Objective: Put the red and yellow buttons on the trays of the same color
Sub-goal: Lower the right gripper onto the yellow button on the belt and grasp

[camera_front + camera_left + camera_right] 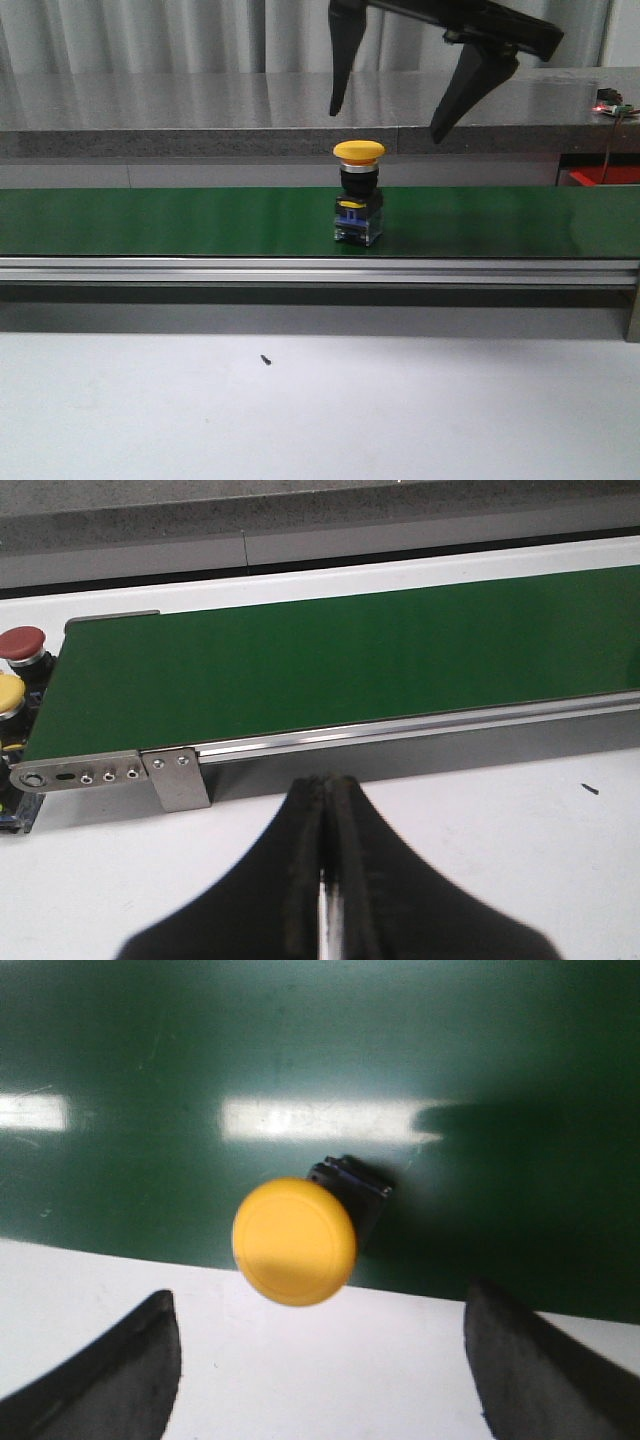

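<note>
A yellow button (359, 193) stands upright on the green belt (150, 220), near its front edge. My right jaws (390, 108) hang spread wide above the button, one finger to each side, holding nothing and touching nothing. My left jaws (327, 880) are pressed together and empty, over the white table (520, 820) just in front of the belt. Beside the belt's end sit a red button (22, 643) and another yellow one (10, 694).

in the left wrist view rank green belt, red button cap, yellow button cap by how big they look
1. green belt, by far the largest.
2. red button cap and yellow button cap: alike, and the yellow is cut by the frame edge, so unranked.
</note>
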`<state>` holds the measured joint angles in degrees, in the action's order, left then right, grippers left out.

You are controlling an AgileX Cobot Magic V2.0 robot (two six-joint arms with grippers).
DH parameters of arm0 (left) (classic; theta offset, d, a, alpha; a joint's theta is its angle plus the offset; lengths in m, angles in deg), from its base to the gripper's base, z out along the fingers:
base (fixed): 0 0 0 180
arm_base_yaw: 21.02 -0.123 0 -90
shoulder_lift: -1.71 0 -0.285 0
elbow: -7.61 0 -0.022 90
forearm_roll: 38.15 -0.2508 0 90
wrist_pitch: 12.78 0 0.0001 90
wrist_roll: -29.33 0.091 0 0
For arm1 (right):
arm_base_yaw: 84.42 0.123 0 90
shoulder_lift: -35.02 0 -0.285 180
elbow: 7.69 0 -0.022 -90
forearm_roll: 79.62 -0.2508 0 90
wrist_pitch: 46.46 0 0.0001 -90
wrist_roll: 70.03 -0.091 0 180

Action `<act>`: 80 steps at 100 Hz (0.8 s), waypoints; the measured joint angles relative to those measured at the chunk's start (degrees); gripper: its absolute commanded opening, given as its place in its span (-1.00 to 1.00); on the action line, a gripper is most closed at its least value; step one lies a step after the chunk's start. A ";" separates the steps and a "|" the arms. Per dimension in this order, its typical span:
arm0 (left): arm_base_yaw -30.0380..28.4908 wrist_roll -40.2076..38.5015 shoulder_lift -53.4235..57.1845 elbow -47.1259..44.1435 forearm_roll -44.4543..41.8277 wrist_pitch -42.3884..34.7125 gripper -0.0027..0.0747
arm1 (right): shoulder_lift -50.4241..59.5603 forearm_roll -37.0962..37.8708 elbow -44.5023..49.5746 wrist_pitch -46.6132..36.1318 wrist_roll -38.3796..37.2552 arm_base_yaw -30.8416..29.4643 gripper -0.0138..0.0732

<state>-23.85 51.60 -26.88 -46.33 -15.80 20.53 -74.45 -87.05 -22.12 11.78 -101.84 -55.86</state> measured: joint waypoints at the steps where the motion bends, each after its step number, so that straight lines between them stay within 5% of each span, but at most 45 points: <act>1: 0.00 0.00 0.00 0.00 0.00 0.00 -0.98 | -0.32 0.00 -0.11 0.00 0.01 0.00 0.65; 45: 0.00 0.00 0.00 0.00 0.13 0.00 -0.98 | -7.88 2.10 -1.88 1.98 -0.20 0.00 0.62; 67: 0.00 0.00 0.00 0.00 0.13 0.00 -0.98 | -9.01 4.19 -1.88 1.98 -0.33 0.00 -0.10; 80: 0.00 0.00 0.00 0.00 0.13 0.00 -0.98 | -9.01 4.72 -1.93 2.11 -0.33 0.00 -0.31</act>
<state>-23.85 51.60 -26.88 -46.33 -15.66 20.53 -83.46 -82.34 -24.06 13.88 -102.17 -55.86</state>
